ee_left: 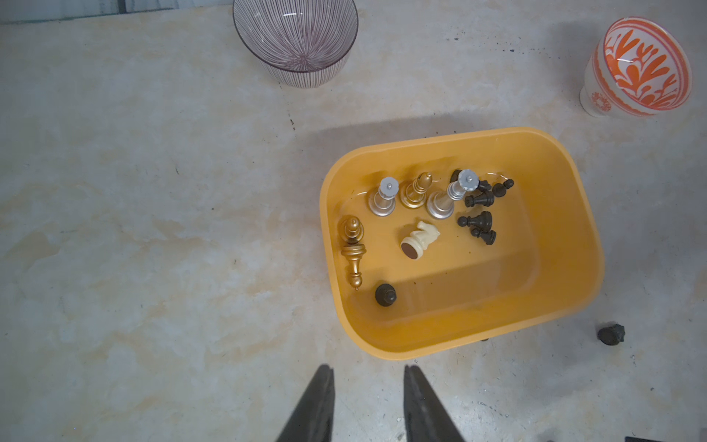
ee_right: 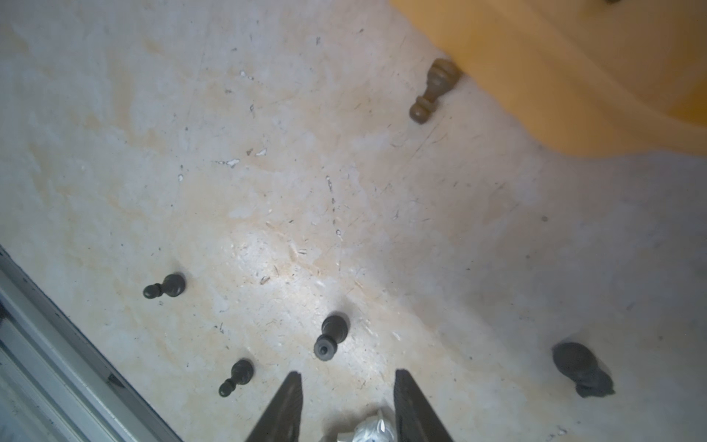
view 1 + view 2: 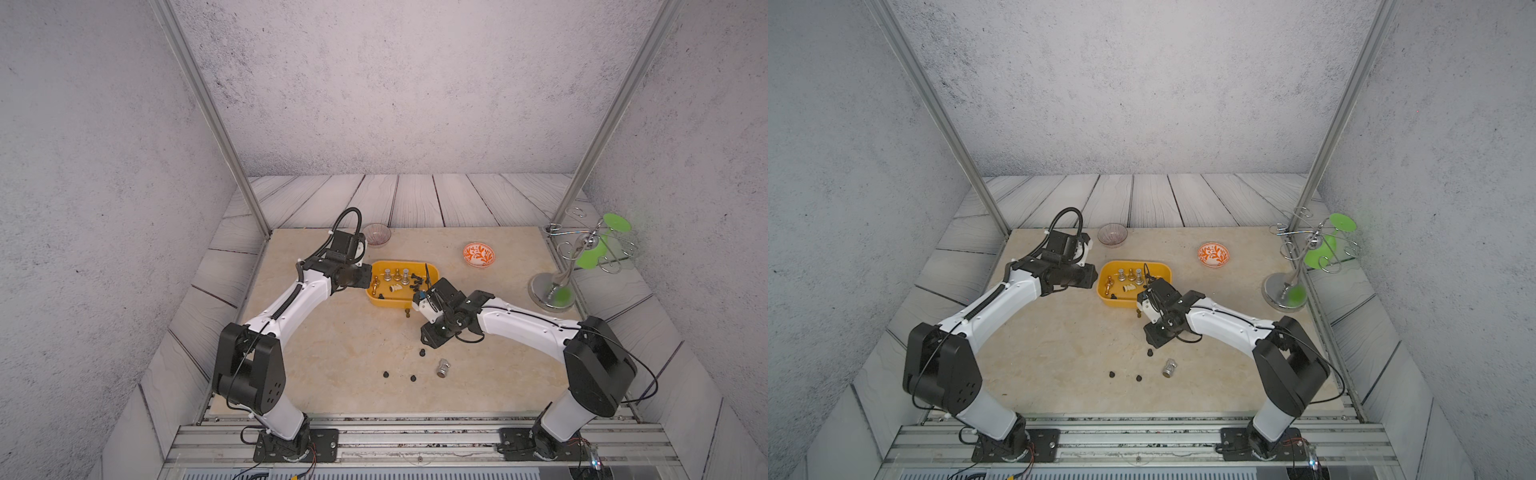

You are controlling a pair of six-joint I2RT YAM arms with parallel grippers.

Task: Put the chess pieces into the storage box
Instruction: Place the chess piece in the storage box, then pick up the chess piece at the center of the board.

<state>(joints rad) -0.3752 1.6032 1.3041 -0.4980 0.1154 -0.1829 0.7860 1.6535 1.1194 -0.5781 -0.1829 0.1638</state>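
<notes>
Hovering with right gripper point(image 2: 347, 372) apart, empty, likely lining up small black chess piece point(image 2: 331, 336) just ahead of jaws; left gripper point(image 1: 367, 367) parted, empty, before yellow-orange plastic tub point(image 1: 562, 229)

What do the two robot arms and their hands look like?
Both the left arm and right arm have white curved shells with black joint blocks. A black ribbed hose loops above the left wrist; thin black cables run along the right arm. The left hand and right hand each show two dark, tapered fingers.
</notes>
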